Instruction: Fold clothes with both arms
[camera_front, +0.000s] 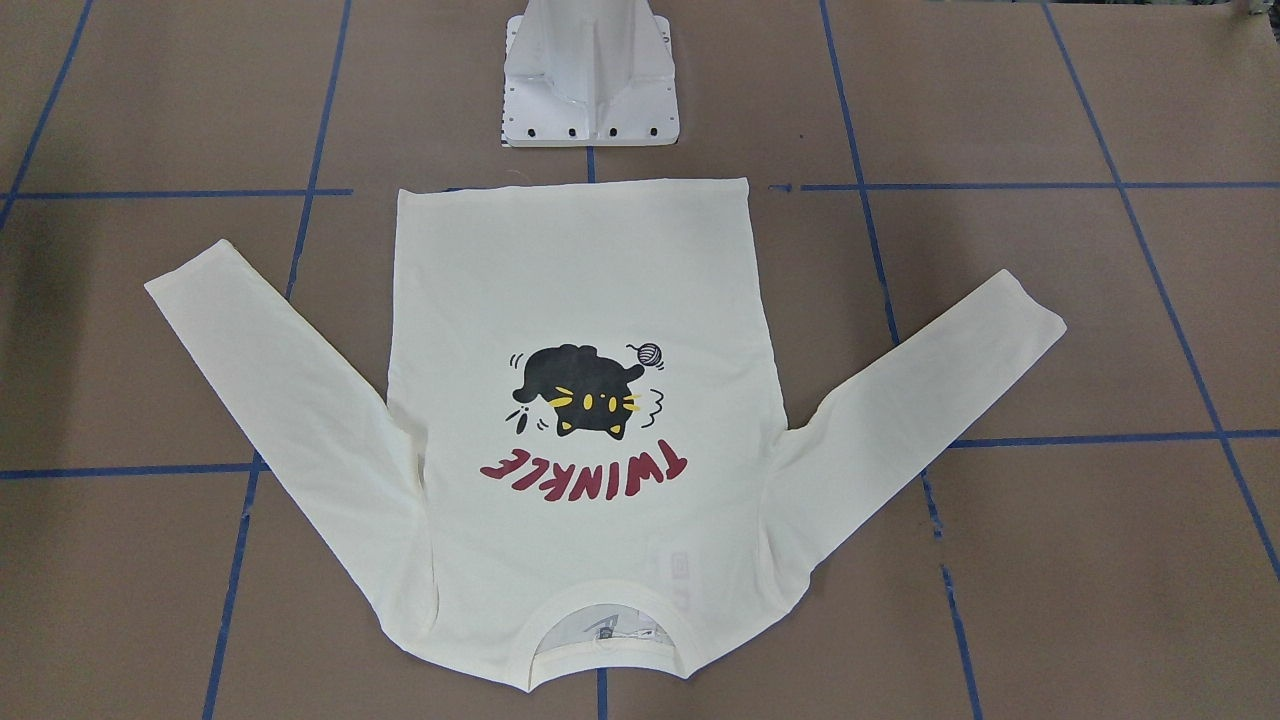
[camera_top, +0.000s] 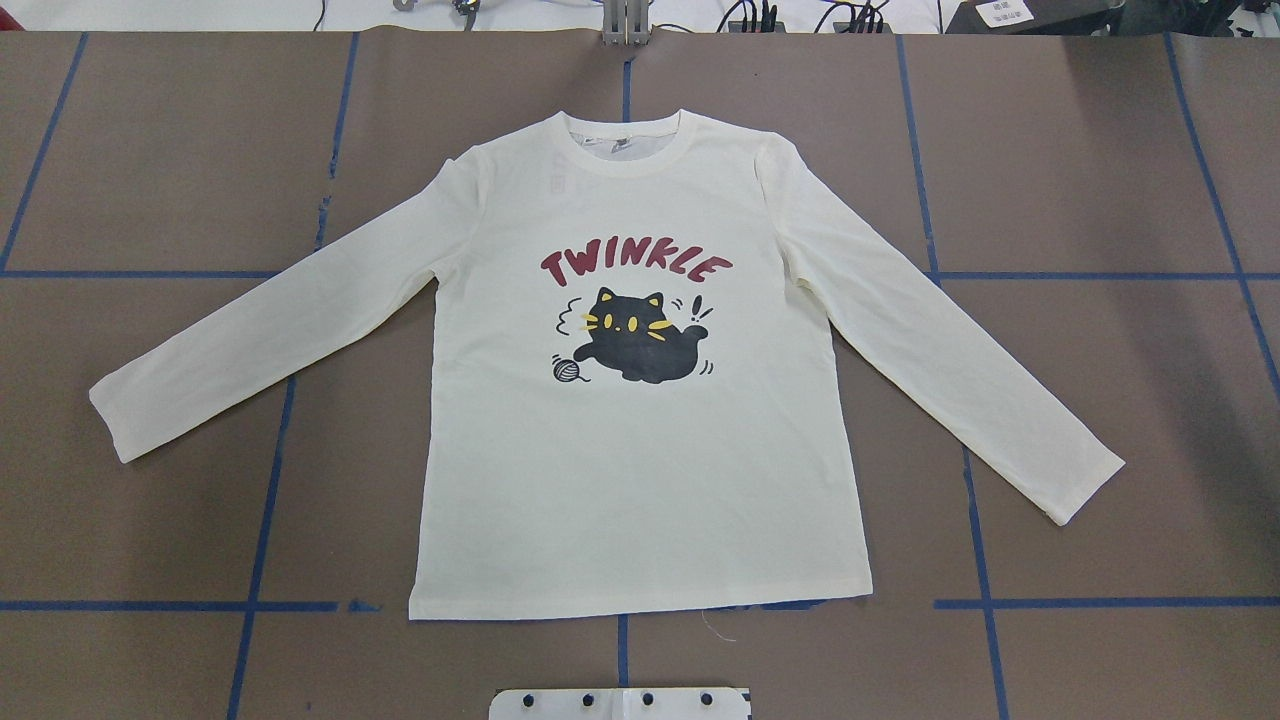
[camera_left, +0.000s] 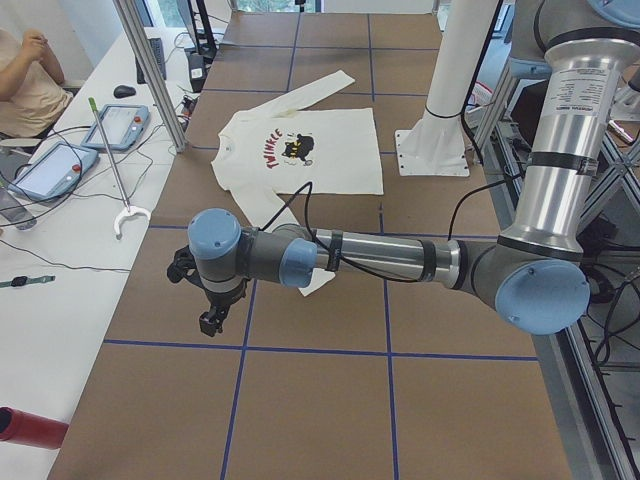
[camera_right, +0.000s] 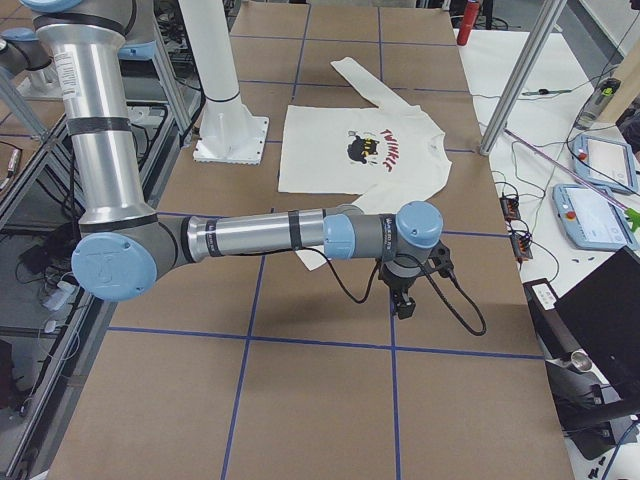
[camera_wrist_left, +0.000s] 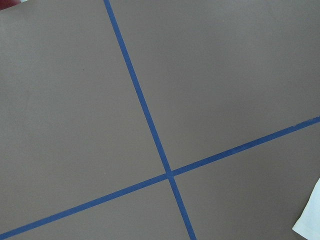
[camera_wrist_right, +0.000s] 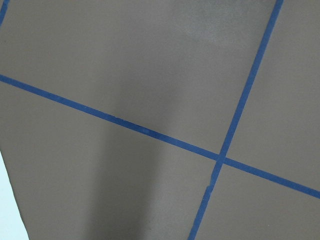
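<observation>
Hovering clear of the shirt (camera_top: 640, 470), I leave it untouched: it lies flat and print-up on the counter (camera_top: 150, 150), sleeves angled out. My left end effector (camera_left: 210, 322) hangs past the shirt's cuff on my left, my right end effector (camera_right: 403, 305) past the other (spread or pressed together, I cannot tell), probably to take 2 sleeves together.

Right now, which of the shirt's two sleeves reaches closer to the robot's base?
The sleeve on the robot's right: its cuff ends nearer the white base than the other sleeve does.
</observation>
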